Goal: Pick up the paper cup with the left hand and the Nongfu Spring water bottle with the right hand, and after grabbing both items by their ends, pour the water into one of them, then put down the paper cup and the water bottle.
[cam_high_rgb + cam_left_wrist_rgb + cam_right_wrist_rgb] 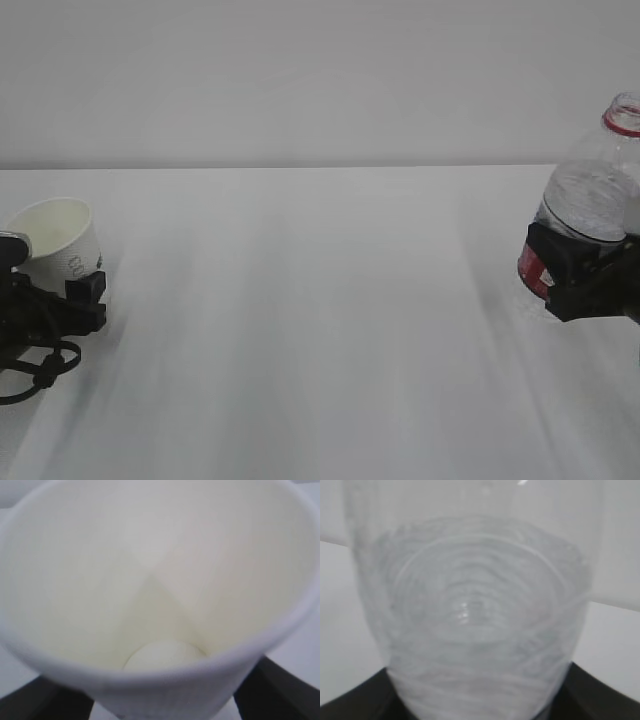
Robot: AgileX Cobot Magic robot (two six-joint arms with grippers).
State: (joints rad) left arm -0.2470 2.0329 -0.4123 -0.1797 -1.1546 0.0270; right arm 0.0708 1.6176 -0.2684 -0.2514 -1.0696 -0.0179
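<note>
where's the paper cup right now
The cup is at the far left of the exterior view, tilted, between the fingers of the left pincer, far from the bottle at the right edge.

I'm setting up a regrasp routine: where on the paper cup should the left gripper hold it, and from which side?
Grip the paper cup low on its tapered wall, near the base, coming nearly level from the left. It sits tilted, mouth open upward; a low grip probably keeps the rim clear for pouring.

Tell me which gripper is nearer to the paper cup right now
Left. The left gripper sits around the paper cup at the table's left edge, while the right gripper is far across at the right edge, around the Nongfu Spring water bottle.
</note>
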